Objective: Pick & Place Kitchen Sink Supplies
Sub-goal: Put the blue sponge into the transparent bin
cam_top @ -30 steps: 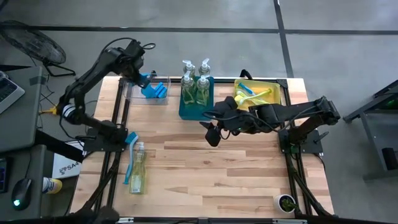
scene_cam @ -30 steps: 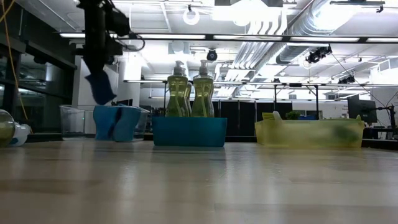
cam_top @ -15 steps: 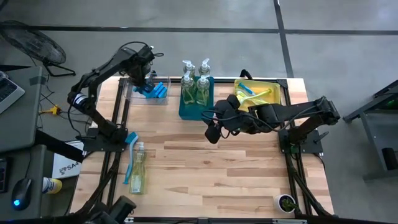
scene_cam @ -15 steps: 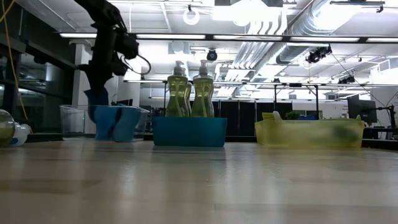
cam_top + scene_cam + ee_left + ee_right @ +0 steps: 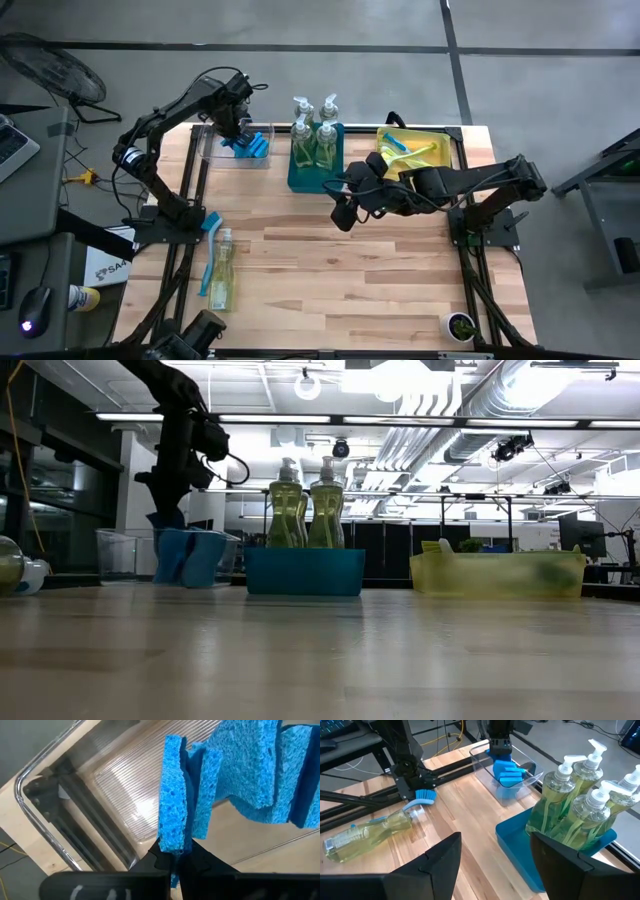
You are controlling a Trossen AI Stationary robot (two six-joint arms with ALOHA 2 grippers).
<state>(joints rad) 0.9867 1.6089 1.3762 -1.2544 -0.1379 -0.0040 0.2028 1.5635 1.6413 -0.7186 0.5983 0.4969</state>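
Left hand (image 5: 172, 857) was clamped on a blue sponge (image 5: 172, 805), which I held low in the clear bin (image 5: 215, 150) just beside the other sponges (image 5: 255, 146). Right hand (image 5: 492, 852) hung open and empty over the worktop (image 5: 350, 270) beside the teal bin (image 5: 300, 180) of soap bottles (image 5: 316, 135).

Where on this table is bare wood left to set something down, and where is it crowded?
Free: the wide wood in front of the teal bin and yellow bin, from the lying soap bottle rightwards. Crowded: the back edge, where the left gripper holds a sponge in the clear bin, and around the right gripper.
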